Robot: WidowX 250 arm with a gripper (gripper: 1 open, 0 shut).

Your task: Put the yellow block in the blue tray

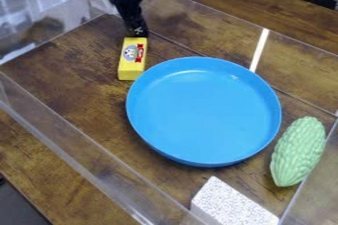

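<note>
The yellow block (130,58) lies flat on the wooden table, its red-and-white sticker at the far end, just left of the blue tray's rim. The blue tray (205,110) is a large round shallow dish in the middle of the view, with nothing in it. My gripper (133,29) comes down from the top edge as a dark arm. Its black fingertips hang right at the block's far end, close above it. The jaws look open and nothing is held between them. Whether the tips touch the block I cannot tell.
A bumpy green oval object (298,150) lies to the right of the tray. A white speckled sponge block (235,203) sits at the bottom edge. Clear plastic walls (79,160) enclose the table on the left and front.
</note>
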